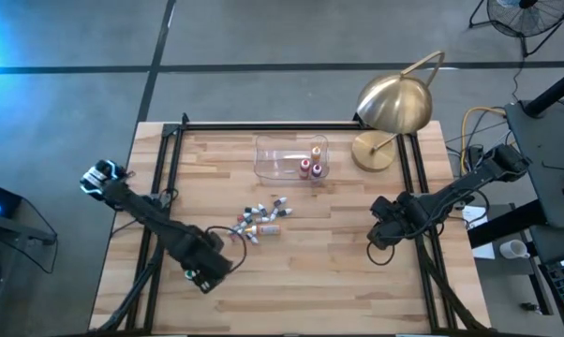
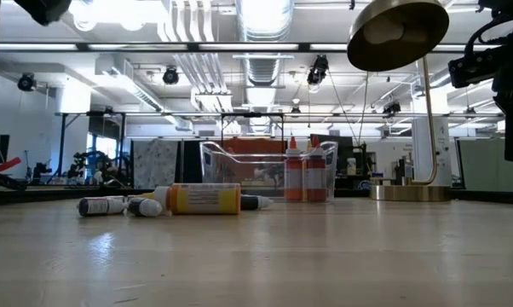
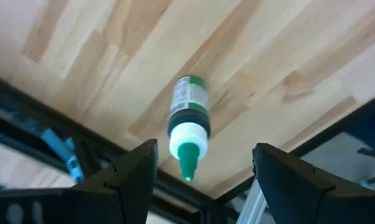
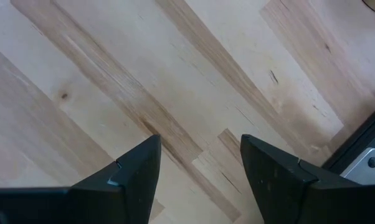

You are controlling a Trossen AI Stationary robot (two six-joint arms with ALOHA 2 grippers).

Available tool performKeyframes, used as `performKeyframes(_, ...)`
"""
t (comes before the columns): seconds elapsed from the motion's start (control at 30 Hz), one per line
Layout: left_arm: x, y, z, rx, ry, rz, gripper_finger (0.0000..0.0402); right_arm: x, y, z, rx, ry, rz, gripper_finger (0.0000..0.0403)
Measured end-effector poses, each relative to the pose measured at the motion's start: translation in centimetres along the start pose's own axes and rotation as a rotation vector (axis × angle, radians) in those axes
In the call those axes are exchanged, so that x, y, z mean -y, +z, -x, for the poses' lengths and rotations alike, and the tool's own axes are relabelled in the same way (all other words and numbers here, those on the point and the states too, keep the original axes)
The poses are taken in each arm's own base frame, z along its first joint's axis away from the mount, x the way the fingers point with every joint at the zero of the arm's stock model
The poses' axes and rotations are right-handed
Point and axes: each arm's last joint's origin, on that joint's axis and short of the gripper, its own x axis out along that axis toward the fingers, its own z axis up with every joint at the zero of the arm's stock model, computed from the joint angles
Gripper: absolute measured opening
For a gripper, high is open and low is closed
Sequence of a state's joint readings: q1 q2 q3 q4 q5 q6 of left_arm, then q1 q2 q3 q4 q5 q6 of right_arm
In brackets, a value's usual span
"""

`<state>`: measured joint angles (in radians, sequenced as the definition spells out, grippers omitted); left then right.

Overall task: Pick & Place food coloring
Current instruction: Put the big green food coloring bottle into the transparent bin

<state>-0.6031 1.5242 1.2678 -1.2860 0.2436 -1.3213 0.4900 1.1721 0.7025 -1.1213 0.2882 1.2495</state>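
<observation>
High view — a wooden table [image 1: 301, 281] carries a clear plastic tub [image 1: 284, 157] near its far edge, with a brass desk lamp [image 1: 392, 108] at the far right corner. Three food-coloring bottles [image 1: 310, 168] stand upright inside the tub at its right end. A loose cluster of small bottles [image 1: 261, 220] lies on its side at mid-table, in front of the tub and well apart from it.

The left gripper [image 1: 210, 270] sits over the near-left part of the table, just beside the cluster's near-left edge. Left wrist view — its fingers [image 3: 122, 177] are spread wide with nothing between the pads; a green-capped bottle [image 3: 188, 124] stands on the wood ahead of the gap, cap pointing up toward the gripper, untouched.

The right gripper [image 1: 383, 234] waits over the right side of the table, in front of the lamp. Right wrist view — its fingers [image 4: 128, 171] stand apart over bare wood, holding nothing.

Low view — the orange-labelled bottle [image 2: 201, 199] and darker ones [image 2: 112, 205] lie flat left of centre; the tub and the red bottles stand behind, the lamp base to the right.
</observation>
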Motion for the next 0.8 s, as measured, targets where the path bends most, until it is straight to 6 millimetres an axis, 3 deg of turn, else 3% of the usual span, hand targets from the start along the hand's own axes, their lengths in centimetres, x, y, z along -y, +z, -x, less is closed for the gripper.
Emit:
performKeyframes(0.2,-0.6,-2.5,-1.1,0.035,-0.029,-0.063,0.0236,0.0,0.0,0.0,0.001,0.0,-0.005,0.0214)
performKeyframes(0.4,-0.6,-5.1,-1.6,0.201,-0.006,-0.142,0.0236,0.0,0.0,0.0,0.005,-0.001,-0.024,0.0214)
performKeyframes(0.8,-1.8,-6.7,-4.5,0.252,0.074,-0.331,0.0236,0.0,0.0,0.0,0.013,-0.002,-0.075,0.0214)
